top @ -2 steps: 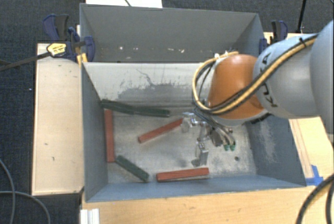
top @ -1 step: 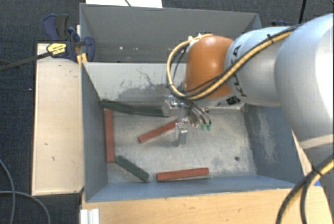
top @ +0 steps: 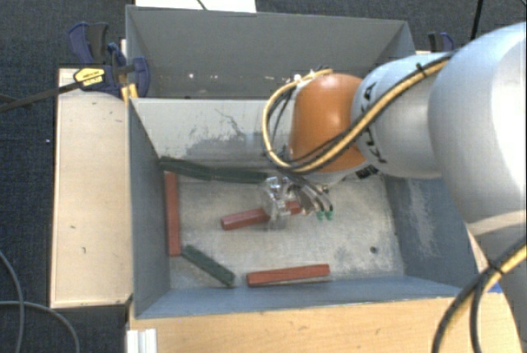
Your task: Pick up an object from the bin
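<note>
Gripper low in grey bin, at right end of short red-brown bar mid-floor; jaw state can't be told

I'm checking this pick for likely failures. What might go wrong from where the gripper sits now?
1. The gripper sits at the right end of the short red block, not over its middle. Lifted from there, the block may tilt or slip out.
2. A dark green bar lies just behind the gripper. A shift toward the back might nudge it.
</note>
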Tool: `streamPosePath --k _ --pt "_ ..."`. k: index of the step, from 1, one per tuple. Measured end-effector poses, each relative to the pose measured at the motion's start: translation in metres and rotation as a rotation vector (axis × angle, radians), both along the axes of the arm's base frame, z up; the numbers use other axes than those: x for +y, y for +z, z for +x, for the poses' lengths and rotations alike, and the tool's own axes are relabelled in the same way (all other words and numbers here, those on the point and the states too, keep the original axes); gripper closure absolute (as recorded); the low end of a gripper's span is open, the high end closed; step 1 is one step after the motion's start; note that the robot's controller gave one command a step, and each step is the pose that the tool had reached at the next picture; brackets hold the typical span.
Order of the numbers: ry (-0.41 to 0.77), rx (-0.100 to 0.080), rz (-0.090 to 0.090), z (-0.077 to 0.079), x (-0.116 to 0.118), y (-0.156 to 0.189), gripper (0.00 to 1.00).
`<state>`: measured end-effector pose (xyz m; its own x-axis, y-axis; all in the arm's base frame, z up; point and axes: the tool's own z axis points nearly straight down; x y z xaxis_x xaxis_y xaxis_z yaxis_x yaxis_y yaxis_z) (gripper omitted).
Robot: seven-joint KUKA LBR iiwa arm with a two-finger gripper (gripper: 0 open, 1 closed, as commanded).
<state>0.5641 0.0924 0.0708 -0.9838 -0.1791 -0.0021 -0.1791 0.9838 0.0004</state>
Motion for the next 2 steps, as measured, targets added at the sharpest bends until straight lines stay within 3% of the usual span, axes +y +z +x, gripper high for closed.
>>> streamPosePath --k 1,2 --pt "0.001 0.0 0.0 0.0 0.0 0.0 1.0" --pt "0.076 -0.004 0.0 -0.004 -0.004 0.161 1.0"
